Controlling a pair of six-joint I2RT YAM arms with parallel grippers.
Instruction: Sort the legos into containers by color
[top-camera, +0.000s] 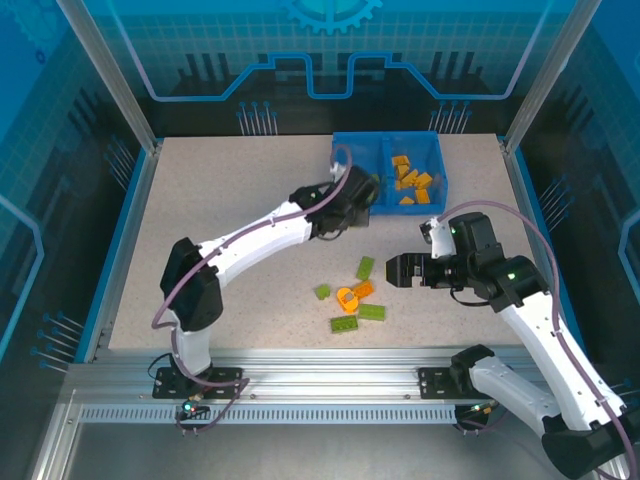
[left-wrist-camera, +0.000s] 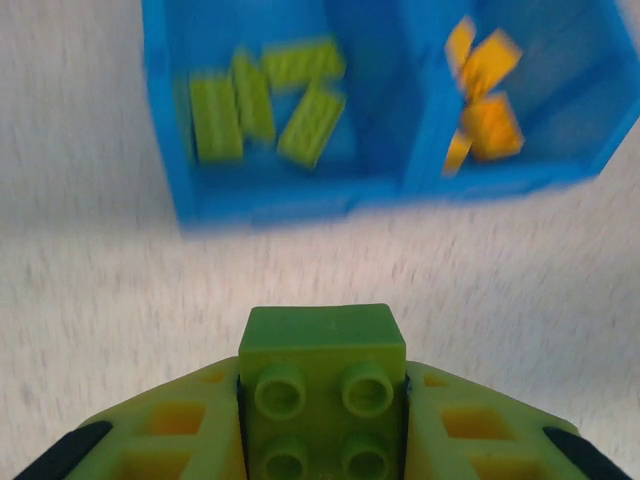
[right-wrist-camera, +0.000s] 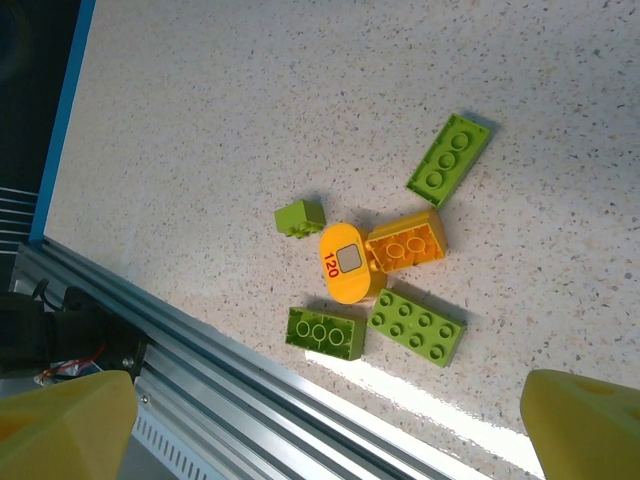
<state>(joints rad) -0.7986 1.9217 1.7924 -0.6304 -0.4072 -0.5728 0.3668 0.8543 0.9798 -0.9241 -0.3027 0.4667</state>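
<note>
Speckled beige tabletop (top-camera: 230, 200), flat and matte, inside a blue-lit cage with clear panels. Your left gripper (left-wrist-camera: 322, 400) is clamped on a green brick (left-wrist-camera: 322, 345), studs up, one finger on each side. Blue bin (left-wrist-camera: 270, 200) lies straight ahead of it, near but apart. Green pile (left-wrist-camera: 265, 105) sits in the compartment ahead-left, orange pile (left-wrist-camera: 485, 100) ahead-right past the centre wall (left-wrist-camera: 415, 110). Likely move: carry forward, bias left, release over green. Seen from overhead, this arm is the one nearer the bin. Your right gripper (top-camera: 388, 271) hangs spread and holds nothing, above six loose bricks (right-wrist-camera: 416, 326) near the front rail (right-wrist-camera: 200, 370).
</note>
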